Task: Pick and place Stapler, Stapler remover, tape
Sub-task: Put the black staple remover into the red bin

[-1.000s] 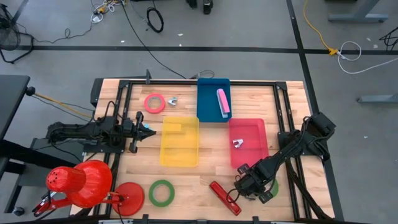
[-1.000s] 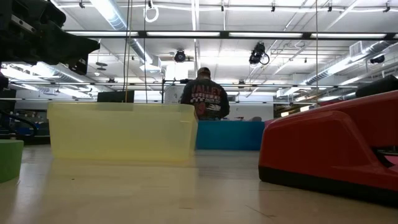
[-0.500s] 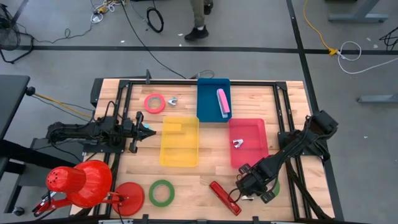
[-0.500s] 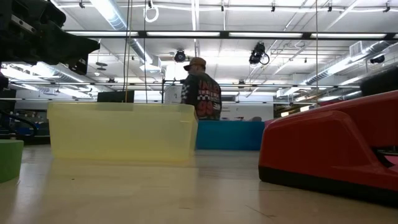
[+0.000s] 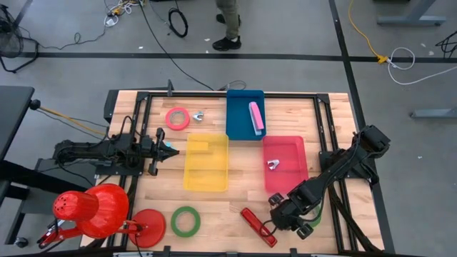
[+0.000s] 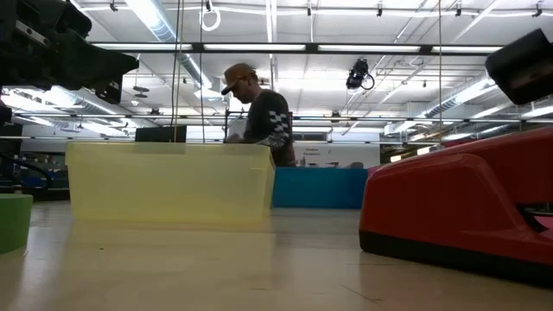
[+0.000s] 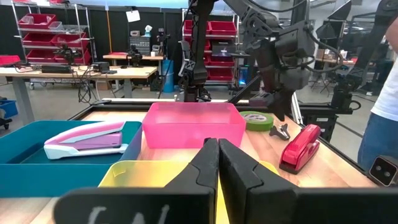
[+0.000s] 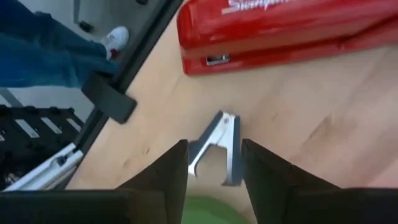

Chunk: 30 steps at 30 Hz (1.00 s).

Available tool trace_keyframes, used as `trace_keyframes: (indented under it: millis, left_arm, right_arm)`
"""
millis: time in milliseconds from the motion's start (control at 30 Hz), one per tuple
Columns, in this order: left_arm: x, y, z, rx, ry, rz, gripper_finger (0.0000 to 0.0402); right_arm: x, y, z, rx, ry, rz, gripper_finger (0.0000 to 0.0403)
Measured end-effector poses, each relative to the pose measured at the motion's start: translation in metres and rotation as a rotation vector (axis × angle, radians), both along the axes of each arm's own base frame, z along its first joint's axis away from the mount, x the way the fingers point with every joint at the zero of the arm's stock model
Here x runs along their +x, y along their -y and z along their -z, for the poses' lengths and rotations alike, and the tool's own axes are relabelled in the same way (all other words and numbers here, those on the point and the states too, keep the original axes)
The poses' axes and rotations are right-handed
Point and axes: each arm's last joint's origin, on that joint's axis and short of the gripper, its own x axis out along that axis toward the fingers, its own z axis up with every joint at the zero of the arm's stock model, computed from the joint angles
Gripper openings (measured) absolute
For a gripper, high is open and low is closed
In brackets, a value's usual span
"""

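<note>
Right end effector has crept closer over the staple remover beside the red stapler, fingers half open, nothing grabbed yet. Left end effector is closed, idle.

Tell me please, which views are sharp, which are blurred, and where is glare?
High view: even light, sharp over the whole table. Low view: ceiling lamps glare brightly; the near red stapler looks soft. Right wrist view: the staple remover is slightly blurred, the gripper very blurred. Left wrist view: the pink bin is sharp.
</note>
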Motion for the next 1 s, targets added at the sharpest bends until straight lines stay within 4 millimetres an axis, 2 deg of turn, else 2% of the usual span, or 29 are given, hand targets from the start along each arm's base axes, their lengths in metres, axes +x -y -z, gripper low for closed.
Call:
trace_keyframes:
  millis: [167,467,600,1000]
  left_arm:
    - [0.000,0.000,0.000,0.000,0.000,0.000,0.0016]
    - [0.000,0.000,0.000,0.000,-0.001,0.001,0.0016]
    - [0.000,0.000,0.000,0.000,-0.001,0.001,0.0016]
    - [0.000,0.000,0.001,0.000,-0.006,0.000,0.0016]
  right_arm:
    - [0.002,-0.001,0.004,0.000,0.009,-0.016,0.0148]
    - [0.000,0.003,0.033,-0.110,-0.033,-0.037,0.0148]
    - [-0.003,0.005,0.038,-0.126,-0.050,-0.039,0.0146]
    - [-0.004,0.006,0.038,-0.135,-0.060,-0.052,0.0089]
